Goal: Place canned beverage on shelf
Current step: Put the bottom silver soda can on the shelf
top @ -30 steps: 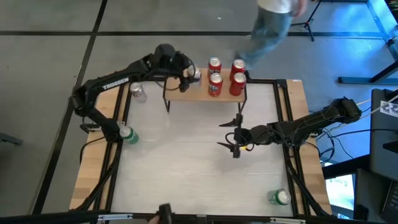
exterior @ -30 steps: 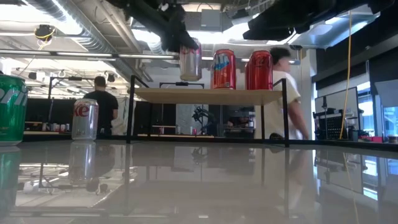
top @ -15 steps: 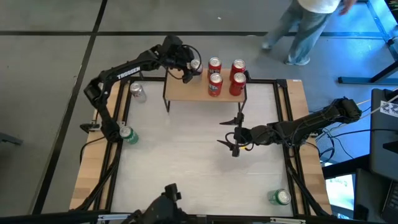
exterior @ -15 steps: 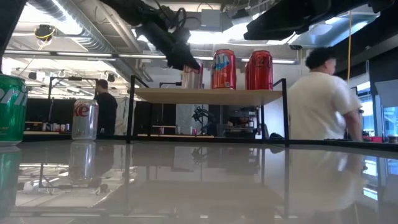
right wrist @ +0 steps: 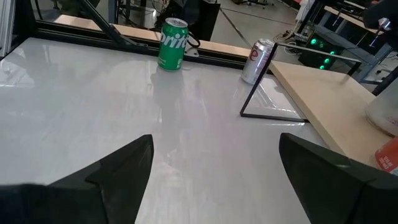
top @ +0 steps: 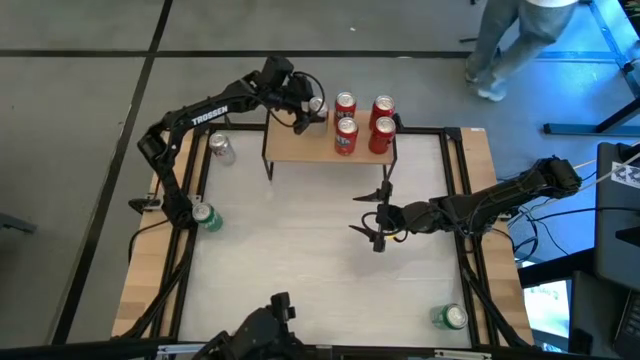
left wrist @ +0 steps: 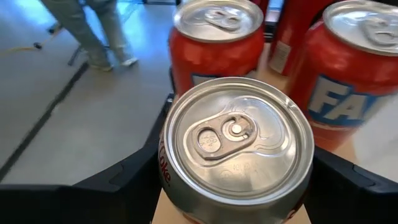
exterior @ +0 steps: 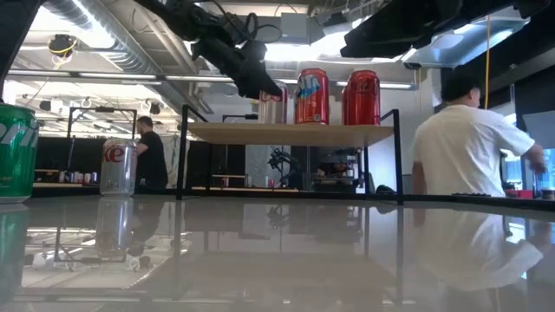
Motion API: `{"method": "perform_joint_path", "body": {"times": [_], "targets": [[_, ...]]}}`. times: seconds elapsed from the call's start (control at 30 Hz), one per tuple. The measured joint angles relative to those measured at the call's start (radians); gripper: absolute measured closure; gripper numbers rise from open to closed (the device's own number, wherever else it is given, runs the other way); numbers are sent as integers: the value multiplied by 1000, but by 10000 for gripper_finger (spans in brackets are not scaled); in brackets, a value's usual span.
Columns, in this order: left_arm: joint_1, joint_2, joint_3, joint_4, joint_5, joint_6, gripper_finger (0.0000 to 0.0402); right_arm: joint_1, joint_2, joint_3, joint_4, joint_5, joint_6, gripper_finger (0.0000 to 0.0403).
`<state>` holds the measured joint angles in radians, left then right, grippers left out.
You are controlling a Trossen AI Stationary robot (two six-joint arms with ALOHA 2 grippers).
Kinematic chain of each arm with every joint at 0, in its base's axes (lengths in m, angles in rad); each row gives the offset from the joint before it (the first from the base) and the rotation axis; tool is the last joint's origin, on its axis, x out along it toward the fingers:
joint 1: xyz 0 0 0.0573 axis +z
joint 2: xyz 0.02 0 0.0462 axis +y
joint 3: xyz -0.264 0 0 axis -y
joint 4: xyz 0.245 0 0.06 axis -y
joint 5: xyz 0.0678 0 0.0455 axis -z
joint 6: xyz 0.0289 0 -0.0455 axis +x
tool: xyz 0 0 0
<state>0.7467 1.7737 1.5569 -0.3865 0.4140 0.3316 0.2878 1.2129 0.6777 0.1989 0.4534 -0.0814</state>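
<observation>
Silver can [left wrist: 237, 146] with pull-tab top upright on shelf [top: 300, 147], left gripper [top: 308, 108] clasping it, right gripper [top: 377, 218] spread

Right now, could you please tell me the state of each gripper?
Left gripper: shut on the silver can, at the shelf.
Right gripper: open, holding nothing, above the table.

Two dark, black-jointed arms; the left arm [top: 200, 118] bears white "TROSSEN" lettering, thin black cables loop near its wrist. The right arm [top: 500, 200] looks matte black too.
</observation>
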Motion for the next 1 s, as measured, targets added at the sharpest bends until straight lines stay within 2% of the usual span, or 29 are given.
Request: {"method": "perform_joint_path", "body": {"times": [0.67,1.0], "targets": [[-1,0,-2,40,-59,15,112,0,0,0,0,0,1,59],[-2,-2,-2,50,-56,16,51,0,0,0,0,0,1,59]]}}
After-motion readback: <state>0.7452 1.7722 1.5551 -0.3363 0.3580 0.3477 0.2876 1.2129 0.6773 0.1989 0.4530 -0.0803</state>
